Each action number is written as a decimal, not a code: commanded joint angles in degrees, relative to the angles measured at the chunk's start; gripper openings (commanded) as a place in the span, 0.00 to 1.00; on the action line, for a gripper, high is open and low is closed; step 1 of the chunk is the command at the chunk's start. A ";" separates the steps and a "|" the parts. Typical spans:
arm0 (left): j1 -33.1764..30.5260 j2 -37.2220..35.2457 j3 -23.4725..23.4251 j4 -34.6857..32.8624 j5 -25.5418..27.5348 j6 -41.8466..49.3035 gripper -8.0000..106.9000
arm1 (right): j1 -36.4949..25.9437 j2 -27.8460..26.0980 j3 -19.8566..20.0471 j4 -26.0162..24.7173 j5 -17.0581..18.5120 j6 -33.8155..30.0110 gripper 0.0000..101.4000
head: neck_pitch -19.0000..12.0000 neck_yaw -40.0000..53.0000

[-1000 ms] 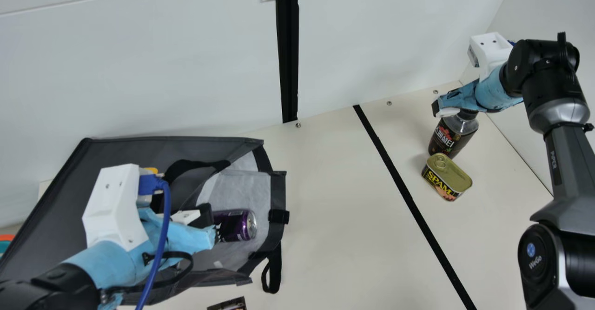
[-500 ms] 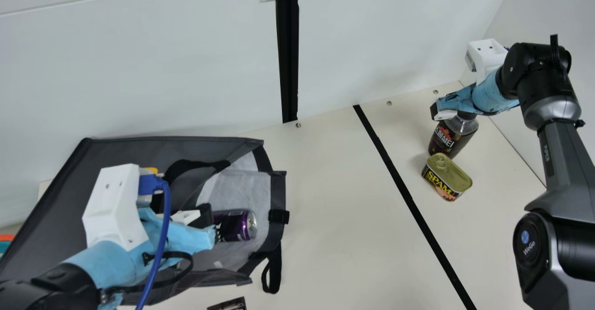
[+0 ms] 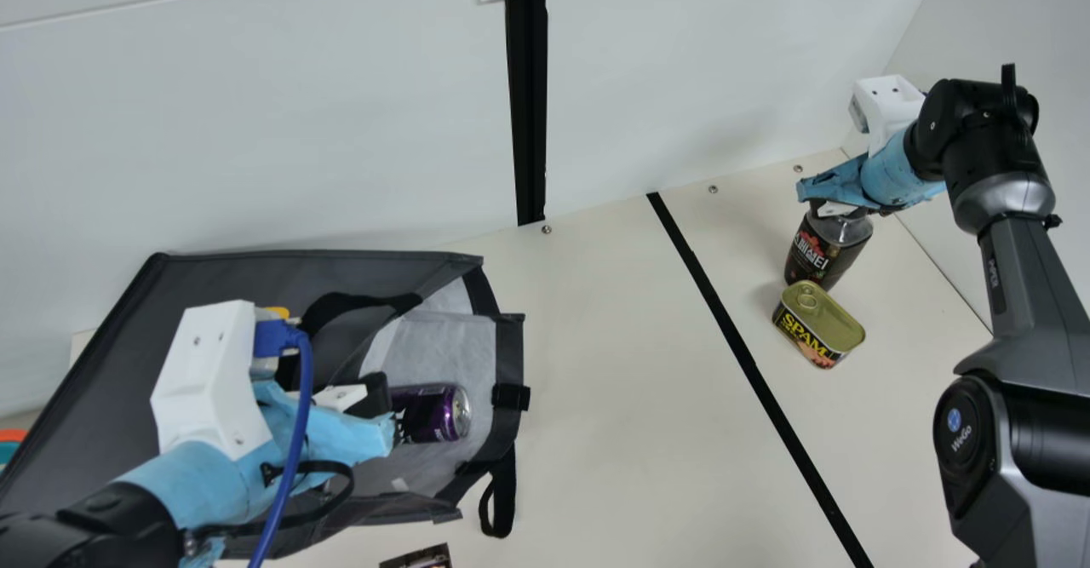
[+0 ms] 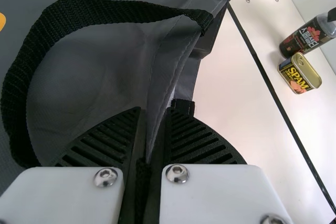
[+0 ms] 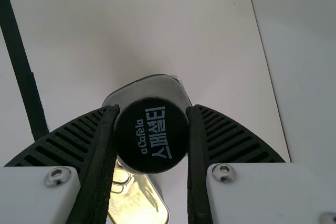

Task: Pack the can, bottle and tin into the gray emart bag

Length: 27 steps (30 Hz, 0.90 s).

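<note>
In the main view the gray bag (image 3: 213,278) lies with its mouth to the right, and the purple can (image 3: 433,412) rests on its pale lining. My left gripper (image 3: 385,417) is shut on the bag's cloth edge; the left wrist view shows the gripper (image 4: 154,116) pinching the bag (image 4: 105,72). My right gripper (image 3: 811,200) is at the top of the dark bottle (image 3: 822,253), which stands upright. In the right wrist view both fingers of the gripper (image 5: 152,109) press the black bottle cap (image 5: 151,135). The tin (image 3: 817,323) sits right beside the bottle.
A black tape line (image 3: 741,347) crosses the cream table (image 3: 613,364) between bag and bottle. White walls stand behind and at the right. A dark printed item (image 3: 421,558) lies at the near edge, and a bag strap (image 3: 501,500) hangs from the mouth.
My right arm has shifted slightly left and down, and its fingers have shut around the bottle's cap. My left gripper, the bag, can and tin have kept still.
</note>
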 commanded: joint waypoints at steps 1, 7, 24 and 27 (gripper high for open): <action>0.00 0.00 0.00 0.00 0.00 0.00 0.16 | -0.02 -0.03 0.06 0.35 0.15 -0.01 0.00 | -1.30 -0.05; 0.00 0.00 0.00 0.00 0.00 0.00 0.16 | -0.24 -0.78 0.19 1.28 0.10 -0.63 0.00 | -1.30 -0.05; 0.00 0.00 0.00 0.00 0.00 0.00 0.16 | 0.12 -3.68 -0.35 3.94 0.22 -3.33 0.00 | -1.30 -0.05; 0.00 0.00 0.00 0.00 0.00 0.00 0.16 | 0.51 -4.37 -0.25 4.23 0.29 -3.75 0.00 | -1.30 -0.05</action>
